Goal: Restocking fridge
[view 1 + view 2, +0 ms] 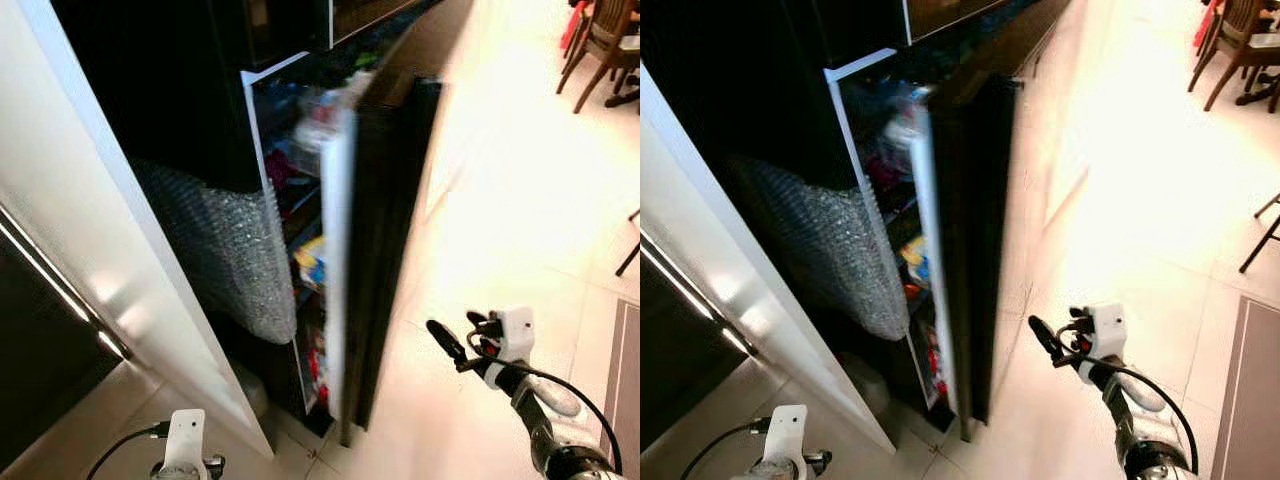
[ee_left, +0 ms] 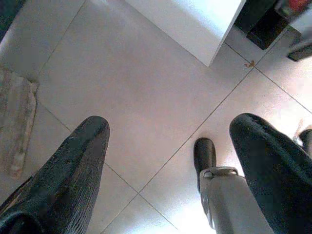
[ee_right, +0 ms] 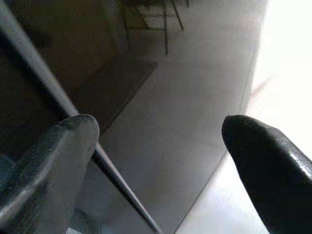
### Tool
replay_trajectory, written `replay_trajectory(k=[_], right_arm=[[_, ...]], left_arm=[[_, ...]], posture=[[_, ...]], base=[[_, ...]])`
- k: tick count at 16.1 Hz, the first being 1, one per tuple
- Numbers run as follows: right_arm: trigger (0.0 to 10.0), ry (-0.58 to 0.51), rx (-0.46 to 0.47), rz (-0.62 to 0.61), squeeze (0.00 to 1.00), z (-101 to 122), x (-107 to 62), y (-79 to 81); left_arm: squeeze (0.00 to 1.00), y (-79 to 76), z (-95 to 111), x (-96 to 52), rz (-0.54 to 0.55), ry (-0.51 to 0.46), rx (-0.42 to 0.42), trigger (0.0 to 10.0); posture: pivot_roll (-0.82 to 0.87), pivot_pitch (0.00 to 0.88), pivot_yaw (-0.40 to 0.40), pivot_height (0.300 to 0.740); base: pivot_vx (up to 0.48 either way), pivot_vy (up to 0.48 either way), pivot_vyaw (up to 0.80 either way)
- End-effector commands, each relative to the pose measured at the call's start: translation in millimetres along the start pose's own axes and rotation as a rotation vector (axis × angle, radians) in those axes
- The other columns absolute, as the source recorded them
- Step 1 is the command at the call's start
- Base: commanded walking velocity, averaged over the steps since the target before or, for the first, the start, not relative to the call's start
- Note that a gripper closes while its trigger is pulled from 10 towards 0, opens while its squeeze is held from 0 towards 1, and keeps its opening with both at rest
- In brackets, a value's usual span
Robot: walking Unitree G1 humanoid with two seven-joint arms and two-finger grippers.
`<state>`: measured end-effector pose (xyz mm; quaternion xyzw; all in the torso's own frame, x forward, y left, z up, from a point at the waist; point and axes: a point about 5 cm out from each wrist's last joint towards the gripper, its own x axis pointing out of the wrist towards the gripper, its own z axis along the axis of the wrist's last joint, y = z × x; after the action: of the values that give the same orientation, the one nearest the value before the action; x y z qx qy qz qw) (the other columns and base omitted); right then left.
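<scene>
Fridge door (image 1: 385,240) ajar at centre frame, dark and seen nearly edge-on, with shelves of packaged food (image 1: 312,262) glimpsed through the gap left of it. Fridge (image 1: 290,130) itself set in the upper left, beside a white cabinet panel (image 1: 130,270) and a bulging sheet of bubble wrap (image 1: 230,260). Restocking judged barely begun: door opened, but nothing carried in either gripper and no new goods visible on the pale tiled floor (image 1: 500,200). Loading of items judged wholly outstanding, along with closing the door. Right gripper (image 1: 455,345) raised at lower right of the frame, reaching toward the door's outer face yet apart from it, fingers spread and empty, as confirmed in the right wrist view with a dark door edge (image 3: 73,117) running between them. Left gripper (image 2: 168,161) hung low at the bottom left, pointed down at a slant at the tiles, fingers likewise parted and holding nothing. Dining chairs (image 1: 600,45) pictured at upper right, well apart from the fridge.
</scene>
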<state>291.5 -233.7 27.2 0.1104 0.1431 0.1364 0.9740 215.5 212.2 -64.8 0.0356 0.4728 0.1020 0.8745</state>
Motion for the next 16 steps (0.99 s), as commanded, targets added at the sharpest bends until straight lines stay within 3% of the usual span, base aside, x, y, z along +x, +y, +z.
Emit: replay_trajectory(k=[1, 2, 3, 4, 6, 10, 14, 16], right_arm=[[10.0, 0.043, 0.107, -0.095, 0.00, -16, -5.0, -3.7], [10.0, 0.089, 0.121, -0.128, 0.00, -28, -10.2, -4.2], [10.0, 0.159, 0.158, -0.263, 0.00, -47, -21.3, -10.2], [10.0, 0.244, 0.121, -0.312, 0.00, -64, -31.5, -10.8], [10.0, 0.355, 0.084, -0.311, 0.00, -85, -41.3, -4.8], [10.0, 0.546, 0.155, -0.457, 0.00, -134, -73.7, 8.7], [10.0, 0.558, 0.234, -0.539, 0.00, -150, -81.9, 19.8], [10.0, 0.568, 0.221, -0.539, 0.00, -149, -84.5, 15.4]], left_arm=[[0.00, 0.9, -3, -0.1, -0.006, 0.011, 0.008, 10.0], [0.00, 0.4, -4, -0.1, -0.007, 0.014, 0.006, 10.0], [0.00, 0.2, -5, -0.2, -0.011, 0.015, 0.006, 10.0], [0.00, 0.1, -6, -0.3, -0.014, 0.016, 0.011, 10.0], [0.00, 0.1, -7, -0.4, -0.010, 0.013, 0.004, 10.0], [0.00, -1.7, -8, -0.6, -0.024, -0.001, -0.019, 10.0], [0.00, -4.3, -11, -0.9, -0.050, 0.001, -0.002, 10.0], [0.00, -4.9, -12, -1.0, -0.057, 0.005, 0.009, 10.0]], posture=[[-0.09, 0.000, 0.022, 0.740], [-0.08, 0.000, 0.019, 0.740], [-0.08, 0.000, 0.020, 0.740], [-0.08, 0.000, 0.019, 0.740], [-0.08, 0.000, 0.018, 0.740], [-0.04, 0.000, 0.011, 0.740], [-0.06, 0.000, 0.012, 0.740], [-0.07, 0.000, 0.013, 0.740]], base=[[0.000, 0.000, 0.00], [0.000, 0.000, 0.00], [0.000, 0.000, 0.00], [0.000, 0.000, 0.00], [0.000, 0.000, 0.00], [0.000, 0.000, 0.00], [0.000, 0.000, 0.00], [0.000, -0.339, 0.00]])
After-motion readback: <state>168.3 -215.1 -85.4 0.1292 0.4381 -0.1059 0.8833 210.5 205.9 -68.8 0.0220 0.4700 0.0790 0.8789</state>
